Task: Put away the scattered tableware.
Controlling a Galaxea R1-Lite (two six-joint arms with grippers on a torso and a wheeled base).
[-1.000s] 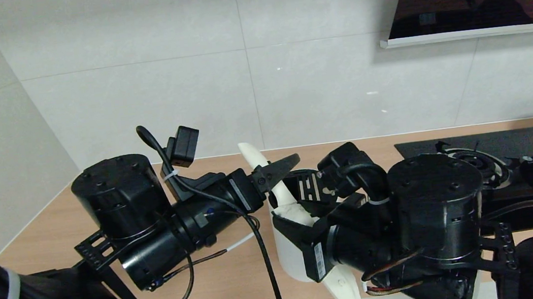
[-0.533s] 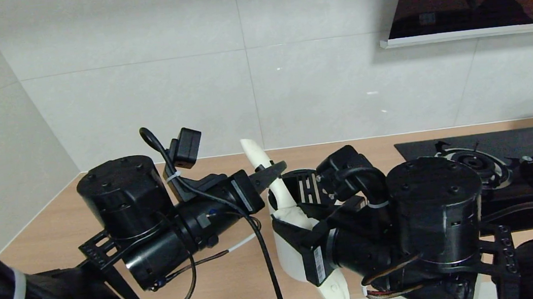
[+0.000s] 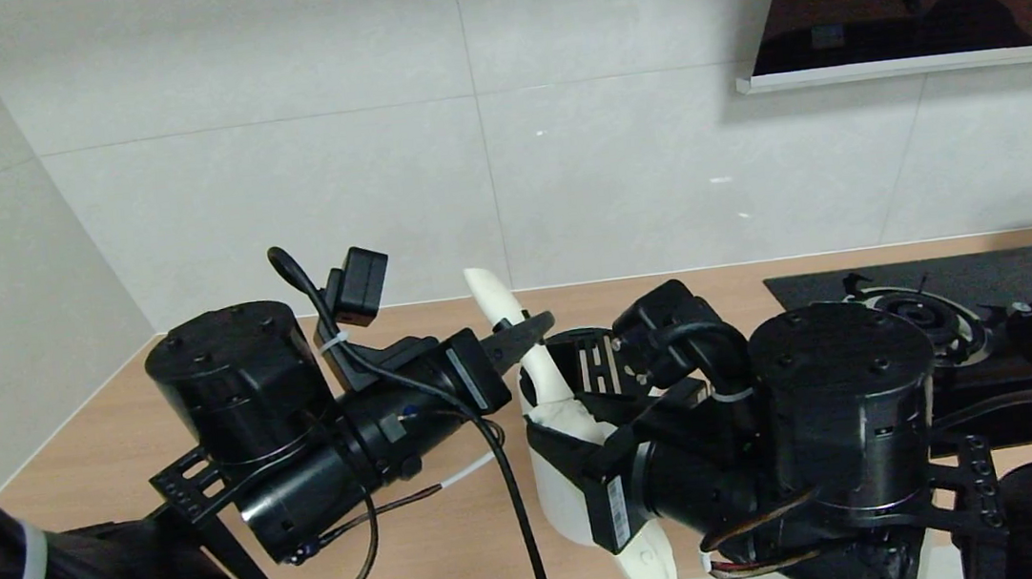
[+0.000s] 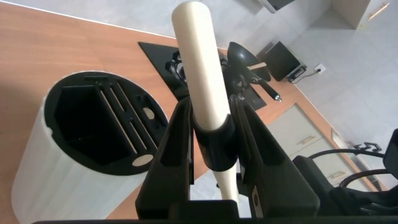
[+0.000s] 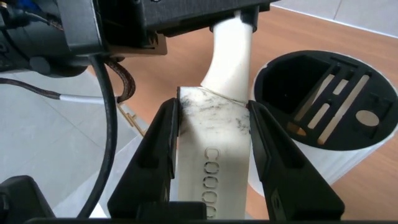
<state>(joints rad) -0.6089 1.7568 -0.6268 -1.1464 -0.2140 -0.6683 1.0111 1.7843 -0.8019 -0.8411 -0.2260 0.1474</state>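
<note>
A white knife (image 3: 532, 365) hangs tilted over the wooden counter, held by both grippers. My left gripper (image 3: 526, 334) is shut on its round handle (image 4: 200, 68), near the upper end. My right gripper (image 3: 570, 420) is shut on the wider, scuffed blade part (image 5: 214, 134), lower down. Just behind and beside the knife stands a white cylindrical utensil holder (image 3: 559, 501) with a black divided insert (image 4: 93, 124). Its insert has a few thin light slots. The knife's lower tip (image 3: 653, 574) pokes out below my right gripper.
A black gas hob (image 3: 939, 302) lies on the counter to the right, with a dark pan (image 4: 244, 57) resting on it. The wooden counter (image 3: 110, 438) is bare to the left. A tiled wall stands behind.
Both grippers and the knife have hardly moved.
</note>
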